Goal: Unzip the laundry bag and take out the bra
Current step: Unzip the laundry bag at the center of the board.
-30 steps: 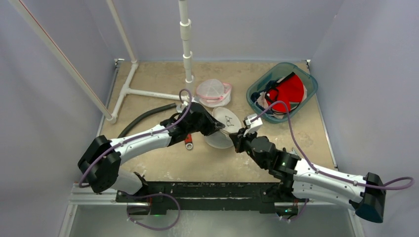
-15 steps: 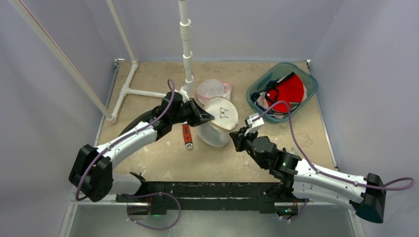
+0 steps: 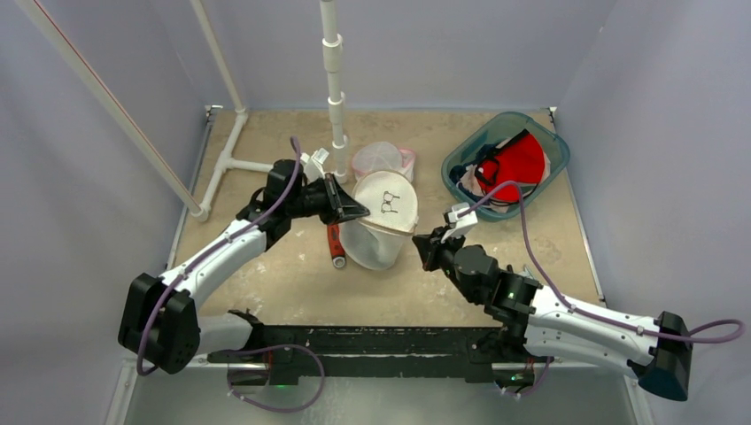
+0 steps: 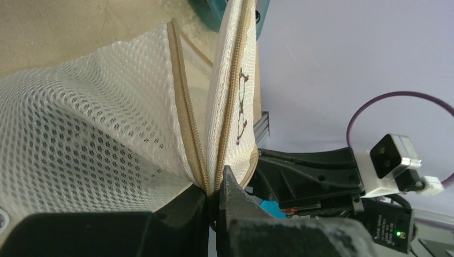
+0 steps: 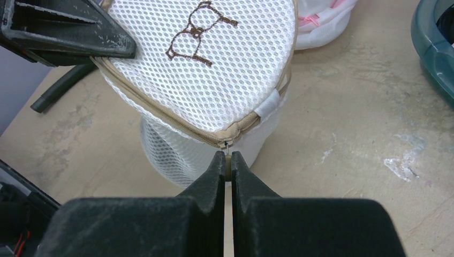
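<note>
The left tool (image 3: 361,212), clamped on the laundry bag (image 3: 379,232), has dragged it toward frame left. The right tool (image 5: 227,158) stays pinched on the zipper pull (image 5: 228,145). We judge the zip (image 4: 187,140) to be opening.

I have the left arm (image 3: 226,252) stretched forward and angled right, the left gripper (image 3: 363,212) clamped tight. The right arm (image 3: 567,314) reaches forward-left, the right gripper (image 5: 227,160) pinched closed, fingers (image 5: 213,179) nearly touching, tips facing the left's.

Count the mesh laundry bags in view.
2. The bag embroidered with glasses hangs between the left gripper and right gripper at centre; a pink-trimmed bag sits behind it by the white pole. Clothes in the teal bin may hide more.
</note>
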You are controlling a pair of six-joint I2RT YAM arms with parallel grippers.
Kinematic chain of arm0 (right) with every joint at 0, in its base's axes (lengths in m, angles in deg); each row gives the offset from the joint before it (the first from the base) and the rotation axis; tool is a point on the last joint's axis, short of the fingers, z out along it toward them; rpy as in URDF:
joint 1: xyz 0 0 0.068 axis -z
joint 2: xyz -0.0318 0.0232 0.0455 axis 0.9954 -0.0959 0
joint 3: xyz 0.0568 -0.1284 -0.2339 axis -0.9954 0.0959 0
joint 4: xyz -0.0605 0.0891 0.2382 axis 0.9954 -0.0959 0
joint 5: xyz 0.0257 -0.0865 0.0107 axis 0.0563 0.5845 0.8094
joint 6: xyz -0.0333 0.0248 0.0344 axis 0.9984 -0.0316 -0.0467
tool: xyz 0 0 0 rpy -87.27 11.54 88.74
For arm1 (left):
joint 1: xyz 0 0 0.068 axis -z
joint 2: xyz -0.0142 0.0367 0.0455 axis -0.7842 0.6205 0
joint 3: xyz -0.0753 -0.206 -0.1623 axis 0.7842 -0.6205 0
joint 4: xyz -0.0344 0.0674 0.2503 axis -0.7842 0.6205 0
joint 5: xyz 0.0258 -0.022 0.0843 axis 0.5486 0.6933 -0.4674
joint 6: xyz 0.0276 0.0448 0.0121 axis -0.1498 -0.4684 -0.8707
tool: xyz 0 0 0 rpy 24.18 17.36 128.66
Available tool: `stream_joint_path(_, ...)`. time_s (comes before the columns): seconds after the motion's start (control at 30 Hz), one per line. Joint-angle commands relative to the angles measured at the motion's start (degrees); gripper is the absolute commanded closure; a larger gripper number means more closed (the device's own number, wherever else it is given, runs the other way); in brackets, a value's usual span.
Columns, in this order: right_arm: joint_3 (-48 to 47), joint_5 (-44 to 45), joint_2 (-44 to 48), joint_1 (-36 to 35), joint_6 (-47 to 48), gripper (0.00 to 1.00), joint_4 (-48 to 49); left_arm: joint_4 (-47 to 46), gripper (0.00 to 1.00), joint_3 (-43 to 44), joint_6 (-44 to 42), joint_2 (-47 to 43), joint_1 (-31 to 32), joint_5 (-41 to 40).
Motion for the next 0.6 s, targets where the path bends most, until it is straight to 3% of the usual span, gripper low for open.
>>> stream_joint_path(0.0, -0.3, 4.8, 0.7, 0.1, 0.2, 1.00, -1.2, 2.4, 1.00, 2.2, -9.0, -0.9, -1.7, 0.1)
stream_joint_path(0.03, 0.0, 4.3, 1.2, 0.1, 1.0, 1.00, -0.5, 2.0, 0.94, 1.4, -9.1, -1.5, -1.7, -0.5)
stream_joint_path(0.13, 0.3, 2.0, 2.0, 0.1, 2.1, 1.00, 0.4, 2.6, 0.45, 0.3, -8.3, -4.5, -1.7, -3.1)
stream_joint_path(0.2, -0.3, 1.6, 1.7, 0.1, 2.2, 1.00, 0.1, 4.0, 0.29, 0.4, -6.9, -7.4, -1.7, -5.5)
stream_joint_path(0.27, -0.9, 1.4, 1.3, 0.1, 2.5, 1.00, 0.0, 5.4, 0.24, 0.7, -4.4, -10.3, -1.6, -8.2)
stream_joint_path(0.4, -1.7, 1.3, 0.5, 0.1, 2.7, 1.00, 0.1, 5.2, 0.23, -1.8, 5.6, -16.6, -0.4, -12.9)
stream_joint_path(0.57, -2.1, 1.0, -0.5, 0.1, 2.6, 1.00, 0.3, 2.4, 0.23, -2.9, 13.8, -16.5, 11.7, -22.7)
